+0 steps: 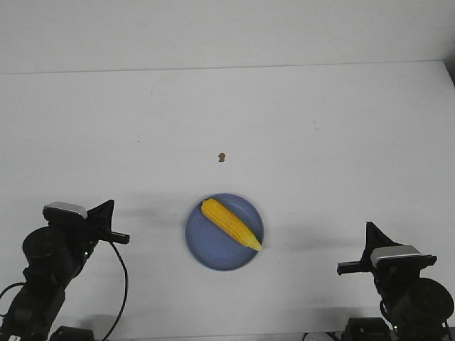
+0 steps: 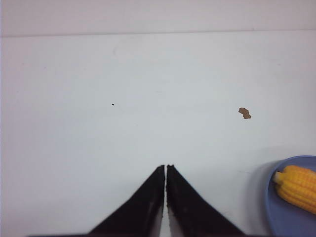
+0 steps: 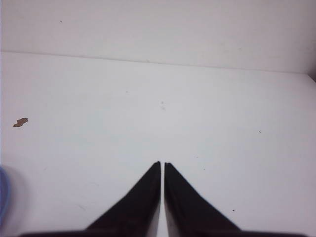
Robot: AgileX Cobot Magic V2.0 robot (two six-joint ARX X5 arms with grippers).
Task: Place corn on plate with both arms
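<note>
While the bright yellow tapered corn cob (image 1: 231, 224) lies diagonally across the round periwinkle-blue plate (image 1: 202, 249) near the table's front centre, both arms sit apart from it. The left black pointed gripper (image 2: 165, 168) and the right black pointed gripper (image 3: 162, 164) are each closed, holding nothing.

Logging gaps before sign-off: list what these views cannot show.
- Corn: left wrist view cuts off its pointed end at the frame edge.
- Plate: right wrist view shows only a rim sliver.
- Brown speck: too small to identify anywhere.
- Plate underside: hidden in every view.
</note>
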